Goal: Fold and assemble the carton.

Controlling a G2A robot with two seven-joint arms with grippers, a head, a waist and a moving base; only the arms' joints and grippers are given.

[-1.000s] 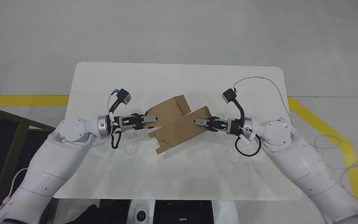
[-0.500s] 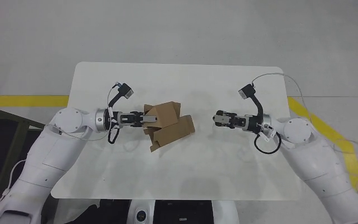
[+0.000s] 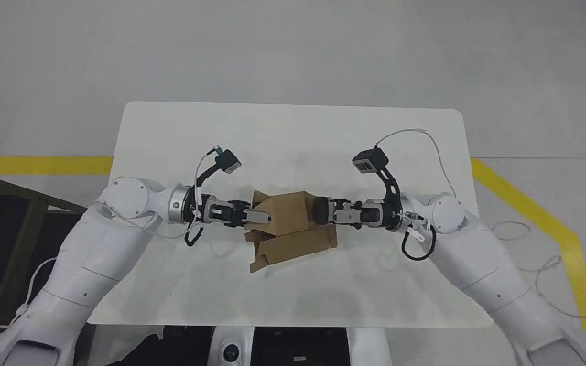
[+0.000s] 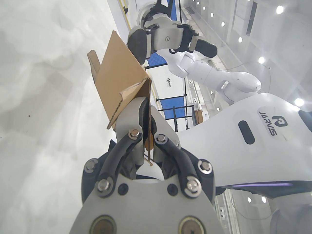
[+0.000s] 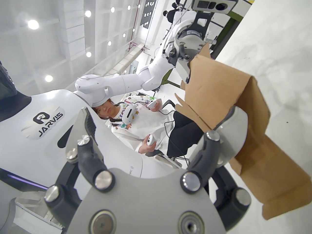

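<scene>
Cardboard carton [image 3: 291, 222] is stretching lengthwise between both grippers, the left gripper [image 3: 259, 217] clamping one end while the right gripper [image 3: 318, 210], fingers spread, is pressing the opposite end.

The carton [image 3: 291, 222] is plain brown cardboard, a shade darker along its cut corrugated edges, set off against the flat white of the table [image 3: 293, 128]. The left gripper [image 3: 260, 216] and the right gripper [image 3: 318, 211] are both silver-grey metal with black linkages and black pads. The floor [image 3: 293, 46] around the table is pale grey, with a yellow stripe [image 3: 55, 165] painted across it.
</scene>
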